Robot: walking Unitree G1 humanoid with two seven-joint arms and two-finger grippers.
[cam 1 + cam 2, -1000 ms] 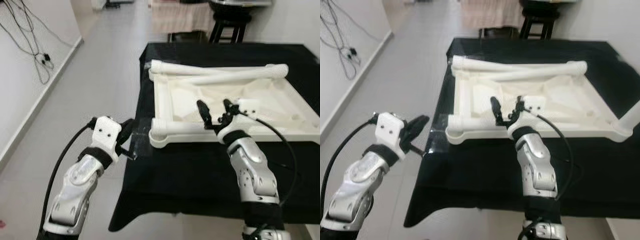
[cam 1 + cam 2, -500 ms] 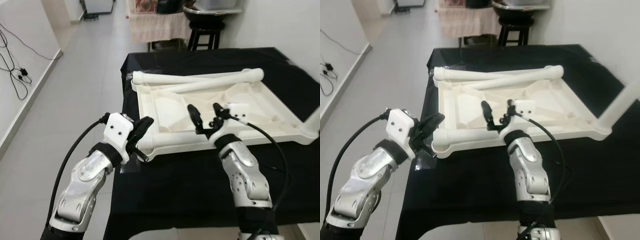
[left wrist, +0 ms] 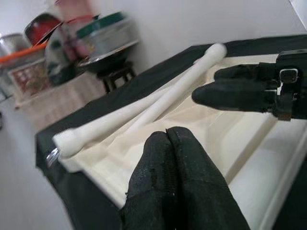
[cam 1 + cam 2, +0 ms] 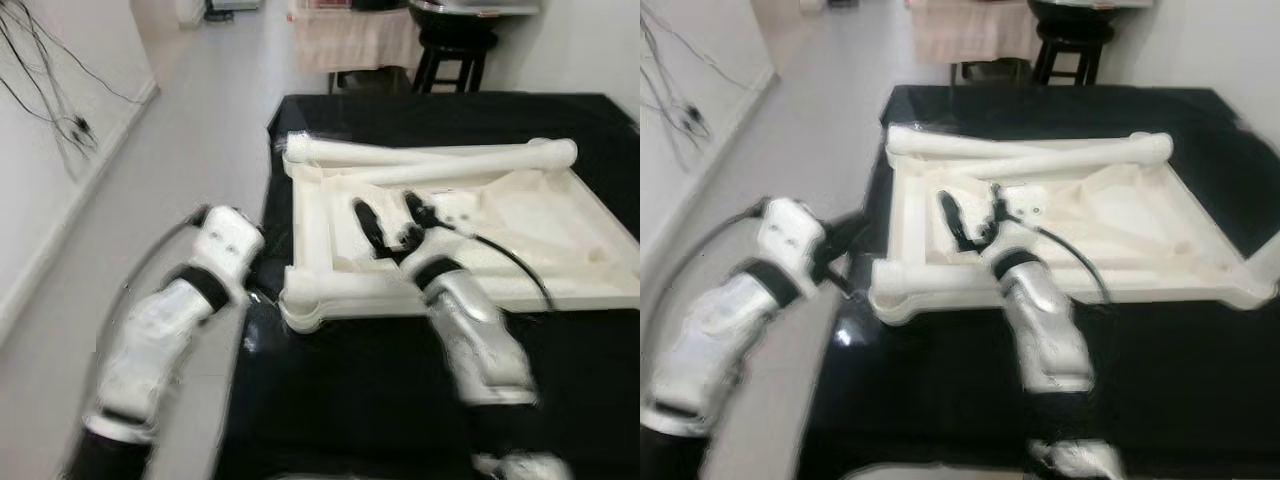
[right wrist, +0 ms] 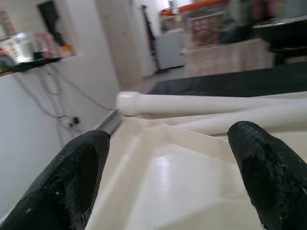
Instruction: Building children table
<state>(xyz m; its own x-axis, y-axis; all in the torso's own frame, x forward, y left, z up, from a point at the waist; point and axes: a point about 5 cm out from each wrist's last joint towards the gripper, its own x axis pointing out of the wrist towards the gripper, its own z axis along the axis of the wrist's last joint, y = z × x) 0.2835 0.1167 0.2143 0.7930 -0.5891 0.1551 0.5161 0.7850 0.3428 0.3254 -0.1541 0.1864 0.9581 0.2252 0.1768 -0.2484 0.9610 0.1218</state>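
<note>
Left gripper [image 4: 252,272]: fingers together, just beside the near-left corner.
Right gripper [image 4: 392,212]: fingers apart, over the upturned tabletop [image 4: 520,225] (nearer arm).
Loose legs [image 4: 430,158]: crosswise along the far rim.

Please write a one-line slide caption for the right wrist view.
Open right tool above the upturned cream plastic tabletop, two white table legs lying ahead.
</note>
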